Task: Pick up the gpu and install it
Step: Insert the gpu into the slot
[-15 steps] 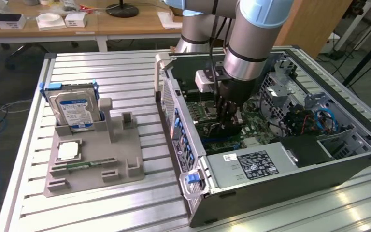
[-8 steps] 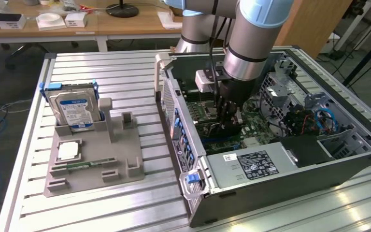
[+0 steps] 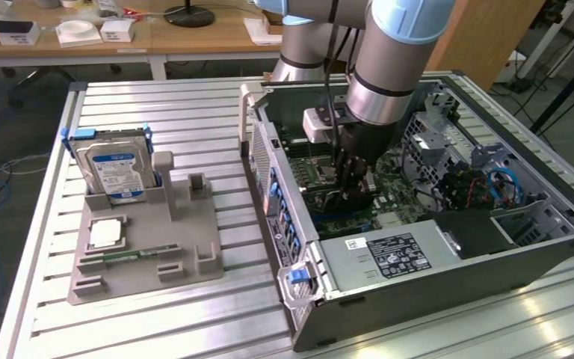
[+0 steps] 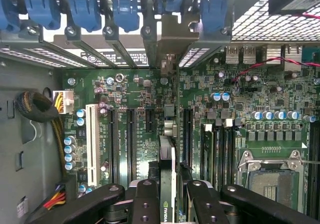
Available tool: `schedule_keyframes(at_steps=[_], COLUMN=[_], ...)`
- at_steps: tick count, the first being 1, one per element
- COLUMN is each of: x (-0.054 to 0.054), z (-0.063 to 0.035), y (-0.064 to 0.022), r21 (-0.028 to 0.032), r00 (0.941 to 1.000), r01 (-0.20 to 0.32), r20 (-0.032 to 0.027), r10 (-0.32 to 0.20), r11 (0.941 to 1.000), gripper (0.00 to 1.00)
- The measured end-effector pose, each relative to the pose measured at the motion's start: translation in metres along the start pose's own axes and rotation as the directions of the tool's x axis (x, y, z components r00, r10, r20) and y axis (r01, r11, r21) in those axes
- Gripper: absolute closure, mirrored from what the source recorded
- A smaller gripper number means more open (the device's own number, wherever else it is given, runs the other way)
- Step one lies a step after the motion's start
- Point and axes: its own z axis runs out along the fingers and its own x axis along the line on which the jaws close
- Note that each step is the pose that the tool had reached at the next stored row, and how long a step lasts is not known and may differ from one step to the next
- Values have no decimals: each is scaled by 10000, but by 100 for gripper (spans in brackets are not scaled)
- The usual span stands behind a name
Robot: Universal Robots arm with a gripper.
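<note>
Gripper (image 4: 167,204) fingers (image 4: 145,204) were pinching the gpu (image 4: 167,184) edge-on, low center of frame, above the motherboard (image 4: 135,129) slots.

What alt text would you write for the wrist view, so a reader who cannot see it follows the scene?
The gripper holds the gpu edge-on above the motherboard inside the open computer case, the card's metal bracket up among the blue slot latches. An empty processor socket sits to one side.
</note>
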Motion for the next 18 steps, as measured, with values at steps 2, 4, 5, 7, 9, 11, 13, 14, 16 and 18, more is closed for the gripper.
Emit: schedule_keyframes(at_steps=[2,4,5,7,9,11,13,14,16,18], x=[0,0,0,1,2,2,3,3,4,4], z=[0,-2,-2,-1,1,4,5,6,10,23], y=[-19,-27,-27,-27,-25,-17,-8,-4,-1,1], r21=[-14,-32,-33,-35,-32,-32,-33,-33,-35,-36], r00=[10000,10000,10000,10000,10000,10000,10000,10000,10000,10000], r01=[1,2,1,2,4,4,4,5,6,3], r20=[0,-3,-3,-2,-1,0,-1,-2,-5,-7], r10=[-1,-2,-1,-2,-4,-4,-4,-5,-6,-3], r11=[10000,10000,10000,10000,10000,10000,10000,10000,10000,10000], gripper=[74,74,74,74,74,74,74,74,74,74])
